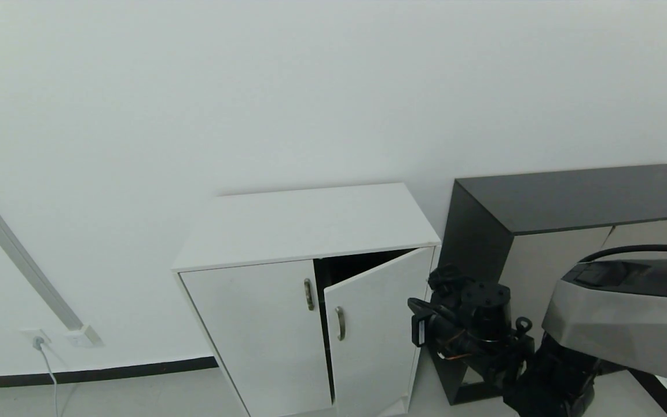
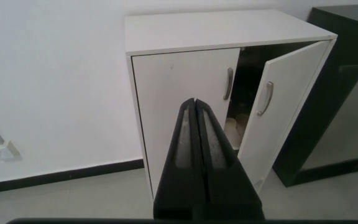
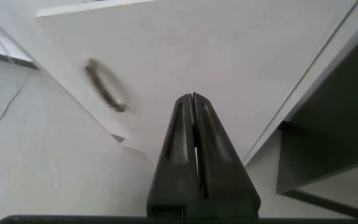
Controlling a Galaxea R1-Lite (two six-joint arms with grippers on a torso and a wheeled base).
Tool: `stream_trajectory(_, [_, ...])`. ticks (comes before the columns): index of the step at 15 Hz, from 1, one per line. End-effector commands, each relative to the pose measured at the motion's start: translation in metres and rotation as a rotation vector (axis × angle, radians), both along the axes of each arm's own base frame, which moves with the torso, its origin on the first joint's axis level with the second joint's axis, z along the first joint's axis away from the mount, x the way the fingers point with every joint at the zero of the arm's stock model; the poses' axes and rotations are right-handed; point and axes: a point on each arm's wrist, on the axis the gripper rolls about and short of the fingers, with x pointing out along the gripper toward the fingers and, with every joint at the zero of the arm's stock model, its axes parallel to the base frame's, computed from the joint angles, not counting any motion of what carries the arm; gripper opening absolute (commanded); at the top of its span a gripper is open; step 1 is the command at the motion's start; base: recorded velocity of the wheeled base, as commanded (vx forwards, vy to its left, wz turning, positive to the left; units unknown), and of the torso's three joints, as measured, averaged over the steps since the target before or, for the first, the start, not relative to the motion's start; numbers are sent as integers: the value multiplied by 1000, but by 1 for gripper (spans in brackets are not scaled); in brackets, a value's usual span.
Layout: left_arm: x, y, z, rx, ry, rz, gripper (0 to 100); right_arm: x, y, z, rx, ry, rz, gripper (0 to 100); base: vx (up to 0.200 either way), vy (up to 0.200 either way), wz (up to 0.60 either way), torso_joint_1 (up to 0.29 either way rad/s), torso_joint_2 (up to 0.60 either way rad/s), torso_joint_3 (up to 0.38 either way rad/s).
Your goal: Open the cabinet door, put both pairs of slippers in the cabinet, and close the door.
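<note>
**A:** So, head view first: the cabinet (image 1: 304, 223) is standing against the wall (image 1: 310, 87), with its left door (image 1: 258, 336) sitting flush. Its right door (image 1: 377, 324) is hanging partly open, free edge angling out toward the robot. Which arm is getting this one?

**B:** The right arm (image 1: 475, 327), I'm guessing. It's hovering just beside that door's hinge side, out in front of the door and the dark cabinet (image 1: 571, 197), so it's getting open room there. Open floor (image 1: 136, 399) is lying over on the left-door side too.

**A:** Left wrist view: the left hand (image 2: 195, 102) is sitting pinched tight, holding nothing, well back from the cabinet and facing the left door. Something pale (image 2: 234, 127) is showing low inside the gap. Slippers maybe, I can't tell.

**B:** Right wrist view: the right hand (image 3: 193, 96) is pressed fully together too, carrying nothing. It's pointing at the right door's outer face, near it, though I can't tell if it's touching. The handle (image 3: 104, 84) is running upright on the door, lying off toward the free edge from the fingertips.

**A:** Then the right hand is looking like the nearer one, and that sideways gap to the handle is what's mattering.
</note>
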Motion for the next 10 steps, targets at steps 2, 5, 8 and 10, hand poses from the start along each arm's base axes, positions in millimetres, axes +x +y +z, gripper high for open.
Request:
stream_trajectory(2, [0,0,0,0,1,0,0,33,10,-16,3,-4,-27,0,0,0,0,0,0,0])
stream_trajectory(5, [0,0,0,-2,1,0,0,48,16,-17,-3,5,-37,0,0,0,0,0,0,0])
stream_trajectory(8, [0,0,0,0,1,0,0,59,20,-17,-6,9,-43,0,0,0,0,0,0,0])
stream_trajectory(10, [0,0,0,0,1,0,0,73,24,-17,-9,12,-52,0,0,0,0,0,0,0])
